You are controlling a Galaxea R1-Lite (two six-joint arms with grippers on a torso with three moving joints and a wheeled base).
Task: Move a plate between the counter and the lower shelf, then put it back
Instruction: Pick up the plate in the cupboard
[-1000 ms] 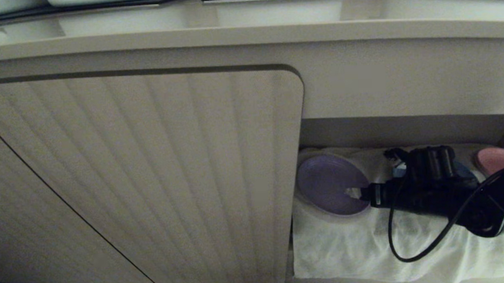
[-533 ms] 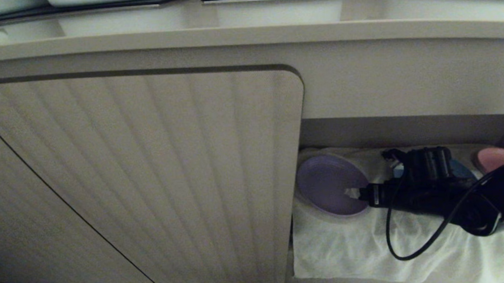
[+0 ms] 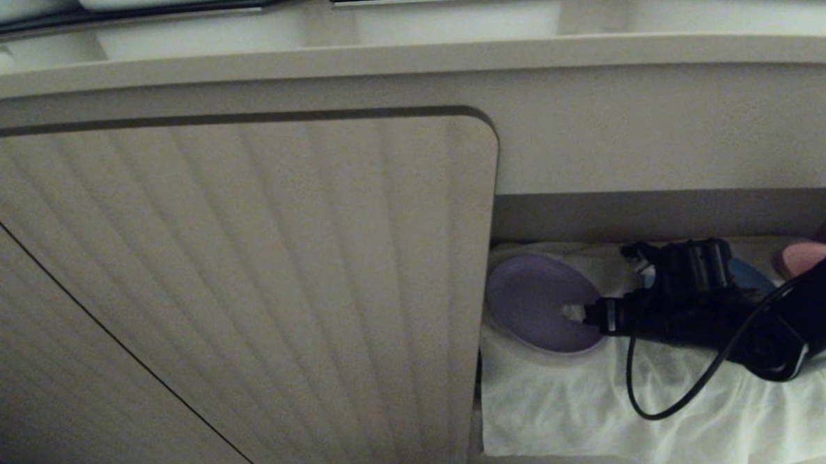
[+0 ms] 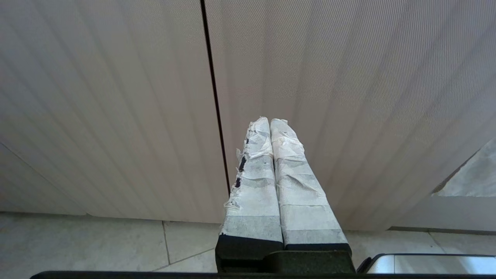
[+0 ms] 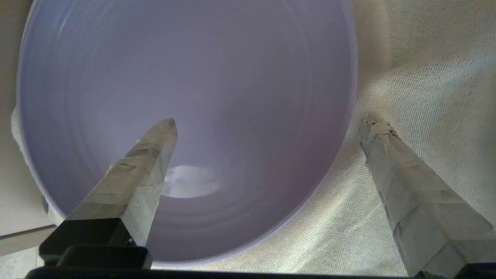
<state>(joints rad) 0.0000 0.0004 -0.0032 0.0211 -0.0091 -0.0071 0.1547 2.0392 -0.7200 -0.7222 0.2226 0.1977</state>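
The lower shelf (image 3: 672, 416), lined with white cloth (image 3: 567, 406), holds the plate (image 3: 535, 310) lying directly ahead of the right end effector (image 3: 575, 315), whose jaws are spread wide and empty, straddling the near rim: one finger over the plate's well, the other outside on the cloth. Best move, judging from this: seat the rim deeper between the fingers (image 5: 149, 162), close firmly, lift clear of the cloth before withdrawing. Left end effector (image 4: 271, 128) is clenched, parked by the cabinet door (image 3: 249, 302).
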